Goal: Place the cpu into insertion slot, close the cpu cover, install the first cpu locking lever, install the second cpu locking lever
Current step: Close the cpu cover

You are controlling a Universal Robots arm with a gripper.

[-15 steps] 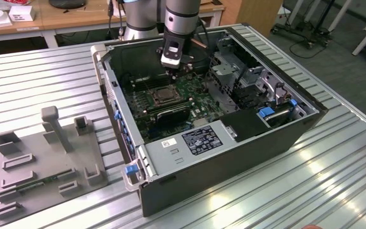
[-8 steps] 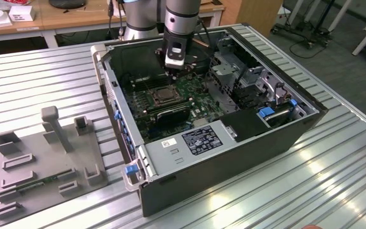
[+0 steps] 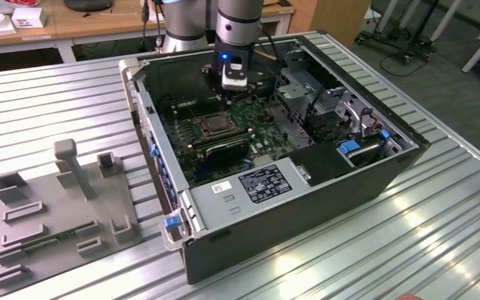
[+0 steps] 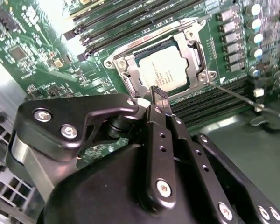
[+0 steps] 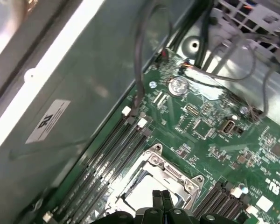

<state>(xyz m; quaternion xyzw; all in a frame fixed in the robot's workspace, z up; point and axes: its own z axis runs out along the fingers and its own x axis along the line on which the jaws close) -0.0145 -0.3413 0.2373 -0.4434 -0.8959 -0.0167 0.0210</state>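
Observation:
The cpu [image 4: 165, 70] lies silvery in the insertion slot [image 3: 215, 123] on the green motherboard inside the open computer case. The cpu cover [image 4: 197, 52] is down as a metal frame around the chip, and its edge [image 5: 173, 171] also appears in the first wrist view. A thin wire locking lever [image 4: 231, 94] runs out from the socket's corner, away from the frame. My gripper [image 4: 157, 92] hangs just over the socket's edge, shut with nothing in it. Its fingertips [image 5: 162, 197] sit close together. In the exterior view the gripper [image 3: 234, 84] is inside the case, above the board.
Long black memory slots [image 4: 130, 21] flank the socket on both sides. A coin battery [image 5: 178, 86] and loose cables [image 5: 140, 51] lie near the case wall. Drive cages [image 3: 324, 100] fill the case's right in the exterior view. A grey fixture plate [image 3: 57, 212] lies on the table at the left.

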